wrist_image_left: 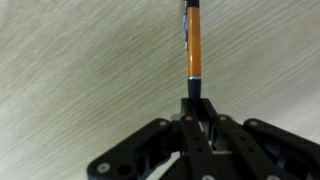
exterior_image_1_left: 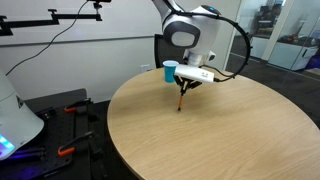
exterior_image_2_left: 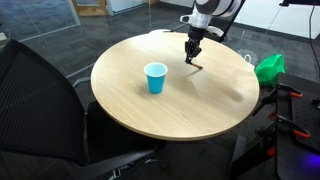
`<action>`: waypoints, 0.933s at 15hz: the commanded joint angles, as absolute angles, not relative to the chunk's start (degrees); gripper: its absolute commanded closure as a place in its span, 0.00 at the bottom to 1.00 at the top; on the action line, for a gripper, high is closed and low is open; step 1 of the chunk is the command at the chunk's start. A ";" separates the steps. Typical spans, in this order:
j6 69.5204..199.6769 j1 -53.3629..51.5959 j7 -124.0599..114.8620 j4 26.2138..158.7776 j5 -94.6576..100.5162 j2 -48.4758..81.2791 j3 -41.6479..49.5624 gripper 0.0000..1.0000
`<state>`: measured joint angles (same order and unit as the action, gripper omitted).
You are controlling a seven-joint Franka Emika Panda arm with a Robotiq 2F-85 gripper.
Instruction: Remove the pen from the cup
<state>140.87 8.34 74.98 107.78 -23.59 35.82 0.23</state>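
The pen (wrist_image_left: 193, 45) is a slender orange stick with dark ends, held in my gripper (wrist_image_left: 197, 108). In both exterior views it hangs below the gripper (exterior_image_1_left: 186, 88) (exterior_image_2_left: 192, 54), its tip (exterior_image_1_left: 180, 104) (exterior_image_2_left: 198, 66) at or just above the round wooden table (exterior_image_1_left: 230, 130). The teal-blue cup (exterior_image_2_left: 155, 77) stands upright on the table, apart from the gripper and with nothing in it; it also shows behind the arm in an exterior view (exterior_image_1_left: 170, 71). The gripper is shut on the pen's upper end.
The table (exterior_image_2_left: 180, 105) is round with bare wood around the pen. A black chair (exterior_image_2_left: 40, 100) stands by its near edge. A green object (exterior_image_2_left: 268, 68) sits beyond the table's rim. Equipment with red clamps (exterior_image_1_left: 70, 110) sits on a black stand beside the table.
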 commanded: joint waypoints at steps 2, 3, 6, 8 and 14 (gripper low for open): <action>138.46 10.73 68.58 102.93 -18.68 39.49 -2.24 0.56; 138.81 11.00 67.89 103.02 -18.03 39.45 -2.64 0.48; 140.25 11.31 66.50 105.22 -16.63 37.00 -3.41 0.26; 142.07 11.34 66.55 108.01 -16.16 33.72 -3.74 0.10; 145.01 10.80 66.75 115.14 -16.29 23.73 -3.90 0.00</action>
<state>142.53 10.47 68.99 108.43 -17.79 30.89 -2.97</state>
